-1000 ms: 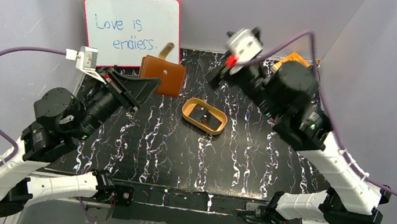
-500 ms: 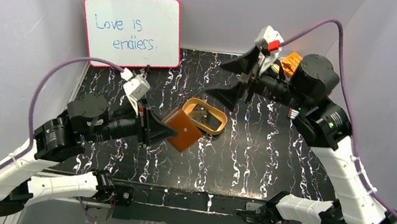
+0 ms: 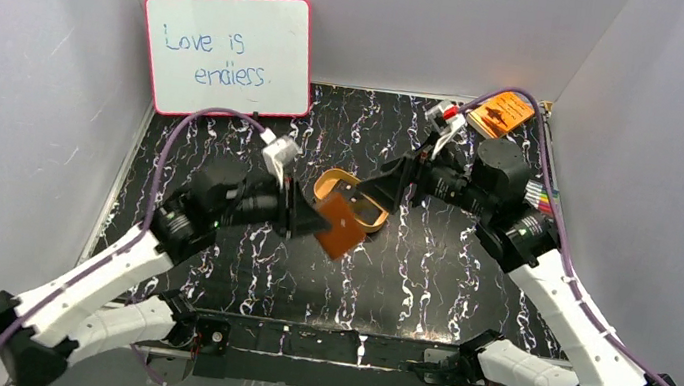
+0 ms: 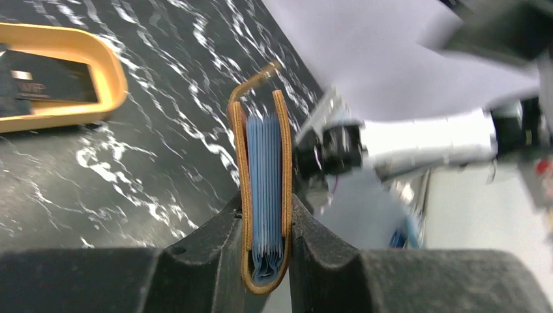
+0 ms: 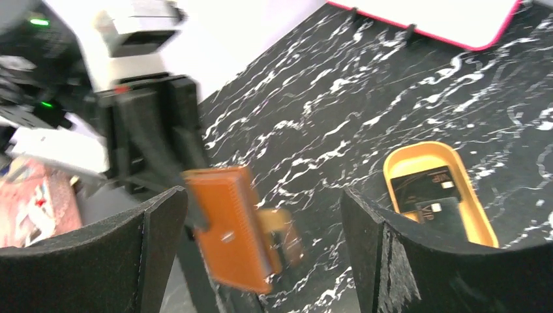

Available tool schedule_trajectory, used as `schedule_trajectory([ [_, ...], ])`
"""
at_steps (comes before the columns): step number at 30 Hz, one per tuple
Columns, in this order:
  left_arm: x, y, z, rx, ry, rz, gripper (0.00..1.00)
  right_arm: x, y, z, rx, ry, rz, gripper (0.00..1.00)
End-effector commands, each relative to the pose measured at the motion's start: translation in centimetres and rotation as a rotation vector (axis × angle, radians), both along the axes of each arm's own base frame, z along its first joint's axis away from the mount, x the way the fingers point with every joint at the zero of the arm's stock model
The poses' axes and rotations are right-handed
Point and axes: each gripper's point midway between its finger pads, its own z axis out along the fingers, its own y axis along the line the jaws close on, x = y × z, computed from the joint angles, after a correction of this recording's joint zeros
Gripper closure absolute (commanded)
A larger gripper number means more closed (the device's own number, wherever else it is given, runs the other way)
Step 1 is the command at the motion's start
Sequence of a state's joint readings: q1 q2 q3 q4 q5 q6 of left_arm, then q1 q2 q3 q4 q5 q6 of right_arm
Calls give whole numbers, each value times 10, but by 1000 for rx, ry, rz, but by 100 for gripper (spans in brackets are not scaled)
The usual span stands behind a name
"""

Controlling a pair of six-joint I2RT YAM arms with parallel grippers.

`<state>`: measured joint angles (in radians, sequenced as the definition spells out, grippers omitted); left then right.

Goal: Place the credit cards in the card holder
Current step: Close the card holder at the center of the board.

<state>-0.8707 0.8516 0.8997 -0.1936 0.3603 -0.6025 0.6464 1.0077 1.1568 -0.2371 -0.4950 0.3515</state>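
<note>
A: Above the middle of the table (image 3: 426,286), overhead view: the left gripper (image 3: 317,220) is clamped on the card holder (image 3: 343,227). It holds it off the surface, just beside the near end of the tan tray (image 3: 324,186). The right gripper (image 3: 389,188) is spread wide and empty, over the tray's far side.

B: How to do this step well?

A: My judgement: present the holder's open edge toward the right arm. Keep the pinch at one end so the pockets aren't squeezed flat.

B: Left wrist view?

A: The card holder (image 4: 264,195) stands on edge in the left gripper (image 4: 264,228), gripped at its lower end. Its blue pockets (image 4: 264,156) face the camera. The tray (image 4: 114,72) sits upper left, well apart, with a dark card (image 4: 55,79) inside.

B: Right wrist view?

A: The right gripper (image 5: 264,215) is parted and holds nothing. The card holder (image 5: 228,225) hangs ahead, in line with the gap, with no contact visible. Two dark cards (image 5: 424,186) lie in the tray (image 5: 479,228), off to the right. I can't pick out a pale card.
</note>
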Motion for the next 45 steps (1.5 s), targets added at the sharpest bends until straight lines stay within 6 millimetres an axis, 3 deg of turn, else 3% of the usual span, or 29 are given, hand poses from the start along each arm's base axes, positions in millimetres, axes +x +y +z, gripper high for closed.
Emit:
schedule_trajectory([
  [1, 61, 14, 13, -267, 114, 11, 100, 26, -20, 64, 145, -155, -190, 5],
  [4, 72, 10, 25, -299, 77, -14, 100, 35, -31, 71, 151, -209, -270, 2],
  [7, 69, 6, 41, -333, 51, -91, 100, 47, -28, 51, -5, -104, -214, 4],
  [10, 60, 6, 53, -339, 20, -157, 100, 50, -40, 45, 94, -42, -124, 8],
  [11, 56, 6, 56, -337, 16, -176, 100, 46, -43, 34, 125, 10, -99, 10],
  [14, 46, 9, 58, -334, 8, -209, 100, 33, -44, 28, 167, 37, -35, 15],
  [22, 32, 12, 65, -361, -8, -245, 100, 5, -43, 38, 238, 45, 79, 26],
  [28, 33, 11, 72, -371, -19, -251, 100, 3, -38, 27, 243, 117, 115, 39],
  [38, 33, 9, 80, -377, -24, -257, 100, 3, -32, 17, 200, 172, 142, 51],
  [45, 35, 8, 81, -381, -20, -252, 100, 3, -29, 14, 175, 165, 146, 52],
])
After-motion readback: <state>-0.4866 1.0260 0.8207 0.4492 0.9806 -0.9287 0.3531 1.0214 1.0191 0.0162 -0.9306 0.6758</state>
